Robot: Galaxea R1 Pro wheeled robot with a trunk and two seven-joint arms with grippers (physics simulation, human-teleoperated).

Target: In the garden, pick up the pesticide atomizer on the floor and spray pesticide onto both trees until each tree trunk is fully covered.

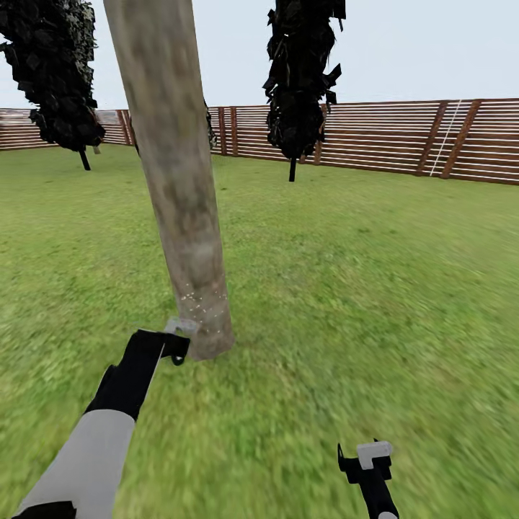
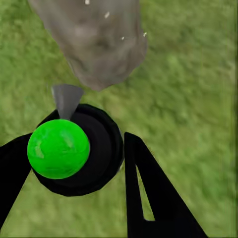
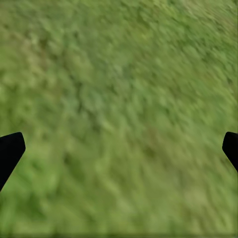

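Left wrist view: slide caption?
Left tool holds the green-capped atomizer, nozzle aimed at the speckled tree trunk base.

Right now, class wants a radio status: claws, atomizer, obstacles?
Left claw shut on atomizer, nozzle at tree trunk. Right claw open over grass. Nothing between.

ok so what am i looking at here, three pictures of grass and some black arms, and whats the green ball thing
It is a simulated two-armed robot in a fenced garden. The big picture comes from a camera on its head; the small ones come from cameras near each claw. The left claw is shut on a pesticide atomizer with a bright green round cap and black body, its grey nozzle aimed at the base of the thick mottled grey-beige tree trunk. White specks dot the bark there. The right claw hangs open over the blurry green lawn, holding nothing.
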